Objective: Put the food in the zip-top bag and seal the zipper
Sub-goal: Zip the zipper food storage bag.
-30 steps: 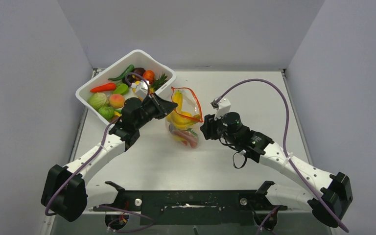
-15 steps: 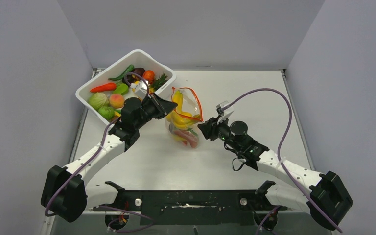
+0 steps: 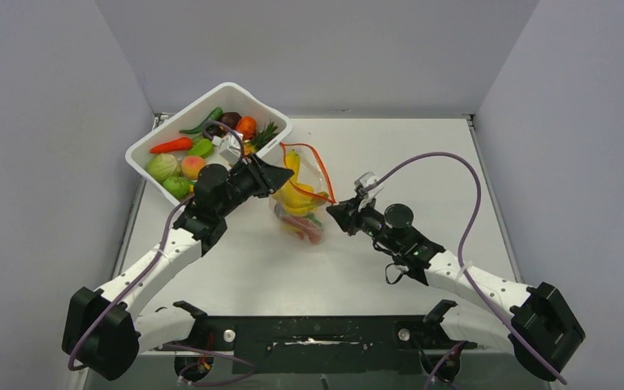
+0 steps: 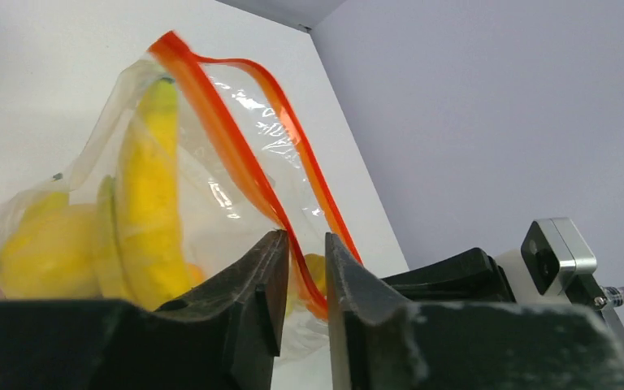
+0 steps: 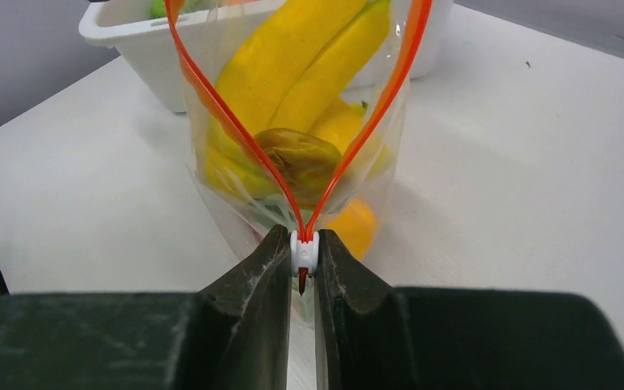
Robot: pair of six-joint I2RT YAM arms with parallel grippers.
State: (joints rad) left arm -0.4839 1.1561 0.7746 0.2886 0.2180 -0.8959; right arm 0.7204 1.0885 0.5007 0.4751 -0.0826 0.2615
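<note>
Right end effector [image 5: 302, 244] is nearly closed and pinches the white slider [image 5: 304, 252] at the end of the zipper [image 4: 211, 122], where the two red strips run together. Above the slider the strips spread apart in a V, so the mouth of the zip-top bag [image 3: 301, 195] gapes. Left end effector [image 4: 302, 240] is at the other side of the bag with its jaws narrow. One red strip runs down through the gap between them, but we cannot tell whether the pads actually clamp it. The bag stands on the desk [image 3: 422, 162] between the two end effectors, mouth toward the back, just beside the near right corner of the white tub [image 3: 226, 84]. In the bag we see yellow bananas [image 5: 292, 57] upright against the clear wall, a brownish piece [image 5: 301, 158] under them and an orange piece [image 5: 349, 223] low down. The overhead view also shows something red-pink at the bottom, but we cannot identify it. More toy produce [image 3: 187, 158] sits in the tub: a carrot, green pieces, a peach-coloured one and an orange one. The left arm reaches over the tub's near edge. The right arm comes in low across the desk from the right.
</note>
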